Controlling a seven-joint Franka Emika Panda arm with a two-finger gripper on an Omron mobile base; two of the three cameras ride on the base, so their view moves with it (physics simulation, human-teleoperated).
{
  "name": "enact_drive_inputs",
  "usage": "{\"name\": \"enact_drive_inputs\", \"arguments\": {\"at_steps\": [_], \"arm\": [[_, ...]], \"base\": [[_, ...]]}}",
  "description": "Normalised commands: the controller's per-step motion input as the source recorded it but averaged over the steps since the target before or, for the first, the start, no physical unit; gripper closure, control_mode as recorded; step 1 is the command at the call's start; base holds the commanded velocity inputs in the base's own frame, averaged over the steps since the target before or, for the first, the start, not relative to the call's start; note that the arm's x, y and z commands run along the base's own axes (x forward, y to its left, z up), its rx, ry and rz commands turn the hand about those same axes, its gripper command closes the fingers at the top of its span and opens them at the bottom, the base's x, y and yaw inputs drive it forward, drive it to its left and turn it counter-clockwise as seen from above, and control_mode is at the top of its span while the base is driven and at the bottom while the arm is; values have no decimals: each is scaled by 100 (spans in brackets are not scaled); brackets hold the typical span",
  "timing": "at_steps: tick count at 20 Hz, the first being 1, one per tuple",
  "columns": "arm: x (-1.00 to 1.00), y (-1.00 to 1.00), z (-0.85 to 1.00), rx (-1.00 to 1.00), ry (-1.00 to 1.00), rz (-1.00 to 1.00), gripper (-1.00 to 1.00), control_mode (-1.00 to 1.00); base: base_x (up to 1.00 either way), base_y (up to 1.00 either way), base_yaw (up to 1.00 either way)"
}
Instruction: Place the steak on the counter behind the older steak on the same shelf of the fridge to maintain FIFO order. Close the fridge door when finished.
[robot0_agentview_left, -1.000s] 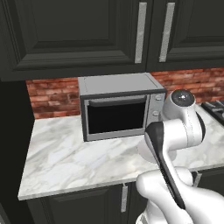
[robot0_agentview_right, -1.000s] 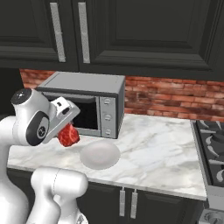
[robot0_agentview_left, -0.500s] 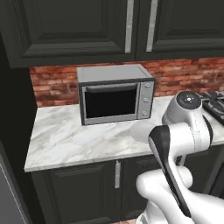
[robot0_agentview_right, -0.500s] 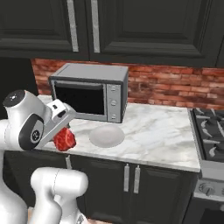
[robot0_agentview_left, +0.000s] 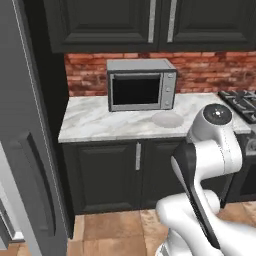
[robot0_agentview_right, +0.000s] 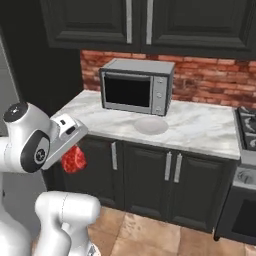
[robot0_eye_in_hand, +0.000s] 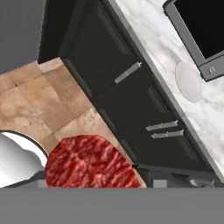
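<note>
Steak (robot0_agentview_right: 74, 160) clamped in the fingers (robot0_agentview_right: 73, 150), hanging off the bench (robot0_agentview_right: 200, 131) edge, above floor, near the dark cabinets; carried low and clear for transfer toward the fridge door (robot0_agentview_left: 30, 150) at left.

A kitchen: marble counter (robot0_agentview_left: 100, 122), microwave (robot0_agentview_left: 141, 85), dark cabinets (robot0_agentview_left: 120, 172), fridge (robot0_agentview_left: 25, 150).
</note>
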Motion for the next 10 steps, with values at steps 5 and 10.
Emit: {"name": "enact_drive_inputs", "arguments": {"at_steps": [5, 10], "arm": [[0, 0, 0, 0, 0, 0, 100, 100], [0, 0, 0, 0, 0, 0, 100, 100]], "base": [[-84, 19, 57], [-53, 14, 66]]}}
